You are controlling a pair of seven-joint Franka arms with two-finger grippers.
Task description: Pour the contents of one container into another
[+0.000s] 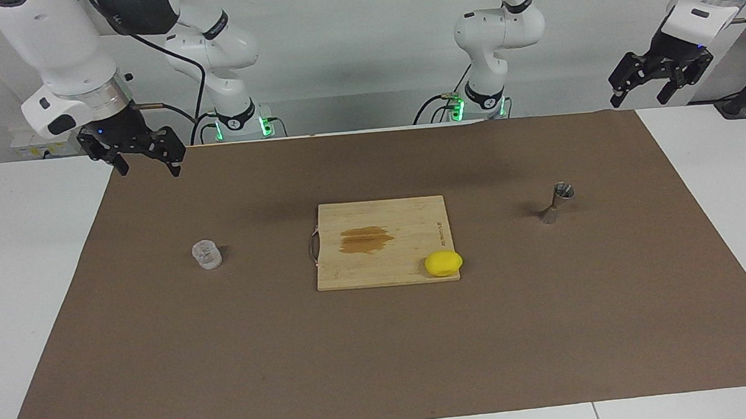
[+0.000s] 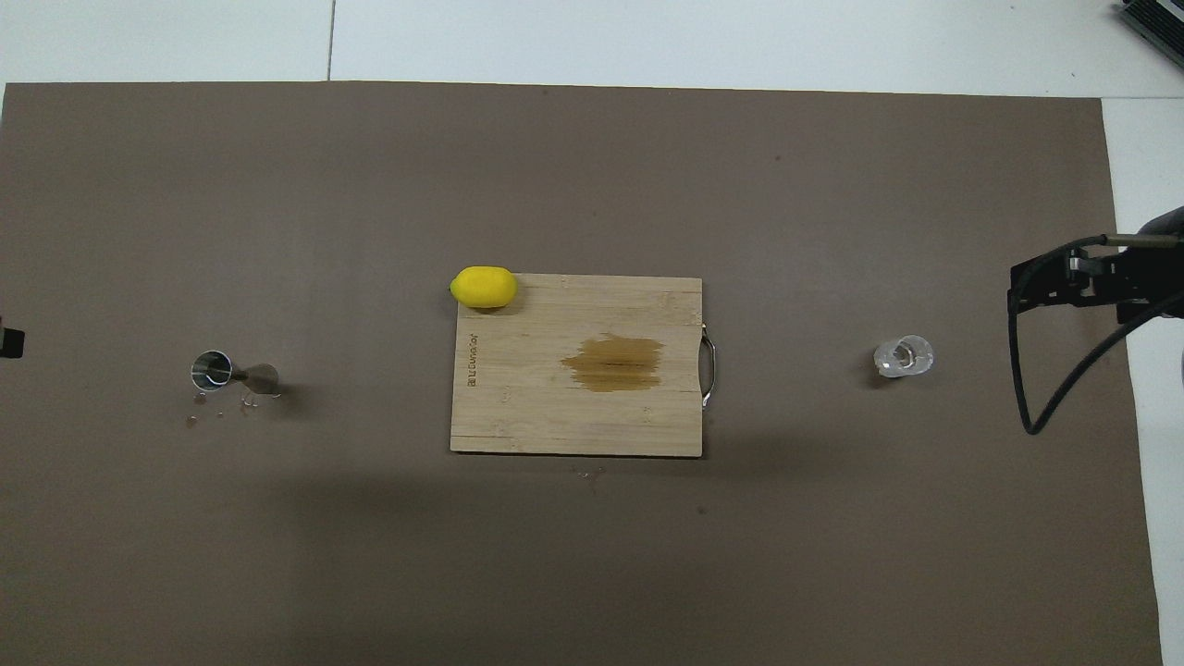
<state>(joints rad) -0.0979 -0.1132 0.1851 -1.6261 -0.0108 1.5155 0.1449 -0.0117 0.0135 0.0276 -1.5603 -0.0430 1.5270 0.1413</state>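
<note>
The small clear glass cup point(image 1: 207, 254) stands upright on the brown mat toward the right arm's end; it also shows in the overhead view point(image 2: 904, 356). The silver hourglass jigger point(image 1: 557, 203) stands upright on the mat toward the left arm's end, and shows in the overhead view point(image 2: 227, 372) too. My right gripper point(image 1: 149, 172) is open and empty, raised over the mat's edge at its own end, apart from the cup. My left gripper point(image 1: 637, 102) is open and empty, raised near the middle of the mat's edge at its own end, apart from the jigger.
A wooden cutting board point(image 1: 351, 264) with a wet brown stain lies mid-mat between cup and jigger. A yellow lemon point(image 1: 443, 263) rests at the board's corner farther from the robots. Small droplets lie on the mat beside the jigger.
</note>
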